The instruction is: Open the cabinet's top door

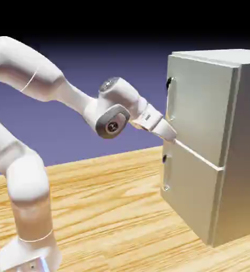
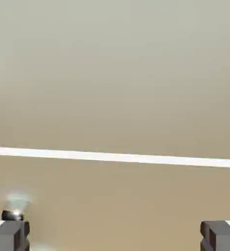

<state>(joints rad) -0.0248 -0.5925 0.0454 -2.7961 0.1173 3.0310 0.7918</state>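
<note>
Exterior view: cabinet stood on the wood table at the exterior view's right, two doors stacked on its front. Top door (image 1: pixel 201 109) looked closed, in line with the lower door (image 1: pixel 191 186), a pale seam (image 1: pixel 199 155) between them. Gripper (image 1: pixel 173 139) was angled down toward the front, its end at the seam's height, by the door's bottom edge. Top door handle (image 1: pixel 172 99) sat above the gripper's end, near the door's left edge, apart from it. Couldn't tell from here if the tip touched the panel.

Hand view: fingers (image 2: pixel 9 236) wide open, one at each side of the bottom edge, nothing held between them. Top door panel filled the upper part of the picture, lower door the part below the white seam. Top door handle was out of this view. A small dark fitting (image 2: pixel 12 215) showed on the lower door, just above the left-side fingertip in the picture.
</note>
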